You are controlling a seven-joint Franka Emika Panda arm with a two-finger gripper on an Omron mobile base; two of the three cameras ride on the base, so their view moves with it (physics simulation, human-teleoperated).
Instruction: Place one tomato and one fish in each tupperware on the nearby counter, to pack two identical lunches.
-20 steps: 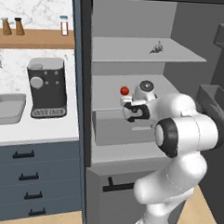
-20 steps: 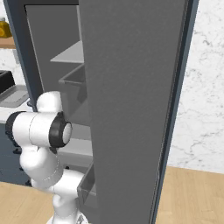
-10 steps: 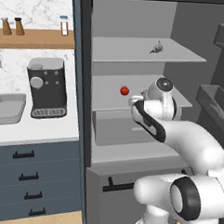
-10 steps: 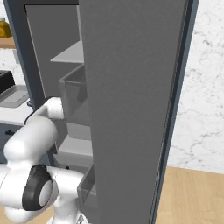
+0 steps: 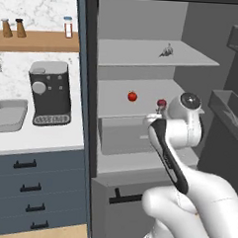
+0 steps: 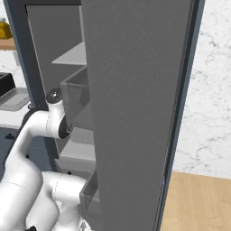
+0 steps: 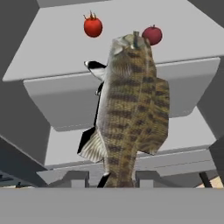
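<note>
Here the claw (image 7: 105, 179) is clenched narrowly on a striped fish (image 7: 131, 105), holding it up.

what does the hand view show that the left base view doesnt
Hand view alone: a brown striped fish held upright in the gripper, and a drawer front below the shelf edge behind it.

Left base view alone: a second fish on the upper fridge shelf, the coffee machine and a light-grey tupperware on the white counter, spice bottles on the wooden shelf, and the robot's arm.

Both: the two tomatoes, the bright red one and the darker one, on the middle fridge shelf.
</note>
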